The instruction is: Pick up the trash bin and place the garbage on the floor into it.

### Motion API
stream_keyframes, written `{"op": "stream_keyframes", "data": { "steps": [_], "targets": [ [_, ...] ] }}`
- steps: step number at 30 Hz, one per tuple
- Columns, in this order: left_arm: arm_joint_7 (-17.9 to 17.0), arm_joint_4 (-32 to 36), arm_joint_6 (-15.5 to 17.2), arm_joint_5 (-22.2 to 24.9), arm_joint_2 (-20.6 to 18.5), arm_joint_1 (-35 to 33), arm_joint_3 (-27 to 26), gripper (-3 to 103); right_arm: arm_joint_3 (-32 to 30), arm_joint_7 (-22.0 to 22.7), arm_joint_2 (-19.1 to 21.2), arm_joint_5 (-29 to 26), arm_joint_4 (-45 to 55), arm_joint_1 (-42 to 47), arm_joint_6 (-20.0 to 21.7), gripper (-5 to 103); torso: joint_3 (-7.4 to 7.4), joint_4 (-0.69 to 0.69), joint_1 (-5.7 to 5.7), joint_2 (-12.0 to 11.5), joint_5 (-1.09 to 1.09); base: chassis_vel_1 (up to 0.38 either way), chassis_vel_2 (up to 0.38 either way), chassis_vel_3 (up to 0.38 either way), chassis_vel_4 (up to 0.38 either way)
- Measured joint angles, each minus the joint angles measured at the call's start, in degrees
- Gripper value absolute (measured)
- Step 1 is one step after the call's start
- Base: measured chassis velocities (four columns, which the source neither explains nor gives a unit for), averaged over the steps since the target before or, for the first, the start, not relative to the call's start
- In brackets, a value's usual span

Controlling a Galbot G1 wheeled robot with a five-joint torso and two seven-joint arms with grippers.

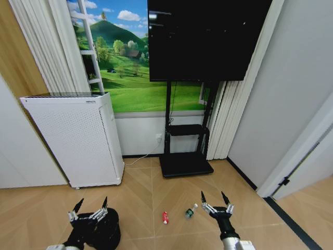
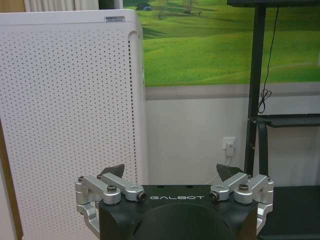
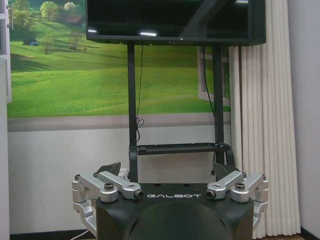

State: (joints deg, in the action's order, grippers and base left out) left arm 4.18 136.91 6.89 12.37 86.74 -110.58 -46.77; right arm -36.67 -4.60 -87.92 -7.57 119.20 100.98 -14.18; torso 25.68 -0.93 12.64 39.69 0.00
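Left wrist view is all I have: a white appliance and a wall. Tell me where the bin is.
Observer: The bin stands on the floor right under the left gripper, which is open.
Operator: Give me the litter positions.
Observer: A red wrapper and a small bottle lie on the floor between the two arms, apart from each other.
Operator: Report the right gripper.
Observer: The right gripper is open and holds nothing; it sits just to the right of the bottle.
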Motion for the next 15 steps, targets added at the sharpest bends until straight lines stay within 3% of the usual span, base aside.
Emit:
{"op": "stream_keyframes", "data": {
  "steps": [12, 15],
  "targets": [
    [-1.29, -0.04, -0.29, -0.35, 0.40, -0.21, -0.10, 100, -0.14, 1.91, 0.62, -0.02, -1.32, -0.39, -1.33, 100, 0.01, 0.01, 0.04, -0.02, 0.01, -0.280, 0.282, 0.288, -0.285],
    [-1.30, -0.15, -0.38, -0.44, 0.45, -0.25, -0.38, 100, -0.31, 2.03, 0.69, 0.53, -1.71, -0.28, -1.99, 100, 0.02, 0.01, 0.07, -0.03, 0.00, -0.165, 0.191, 0.161, -0.126]
  ]
}}
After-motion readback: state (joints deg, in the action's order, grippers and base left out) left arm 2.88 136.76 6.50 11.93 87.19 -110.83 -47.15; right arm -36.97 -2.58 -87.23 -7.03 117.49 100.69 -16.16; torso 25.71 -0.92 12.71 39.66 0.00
